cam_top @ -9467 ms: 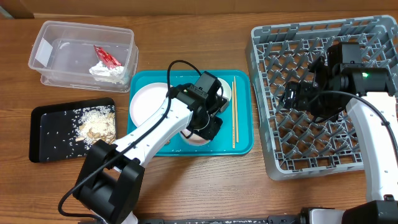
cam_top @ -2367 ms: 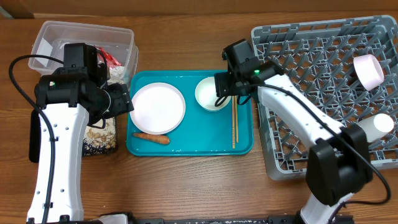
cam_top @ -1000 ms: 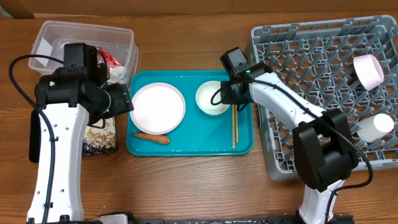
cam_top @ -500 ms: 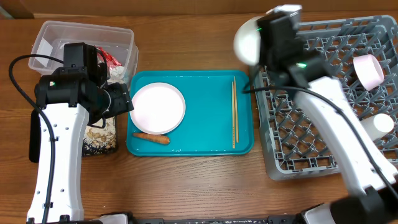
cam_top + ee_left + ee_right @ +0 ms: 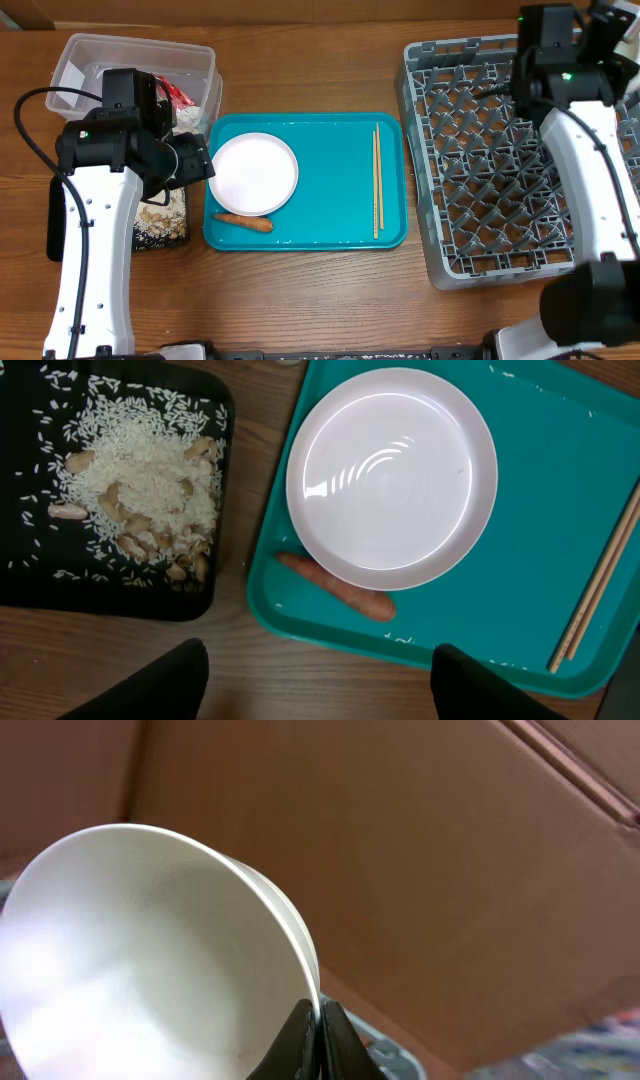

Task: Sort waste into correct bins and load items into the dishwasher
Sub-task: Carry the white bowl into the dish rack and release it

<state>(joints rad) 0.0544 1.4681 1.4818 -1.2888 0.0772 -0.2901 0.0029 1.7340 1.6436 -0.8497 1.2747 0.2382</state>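
My right jaws clench the bowl's rim; my left jaws hang released, wide, near the plate.

White bowl tilted, rim pinched in right pincer. Pinkish plate flat ahead of left pincer, carrot at its near edge, rice scraps further left.
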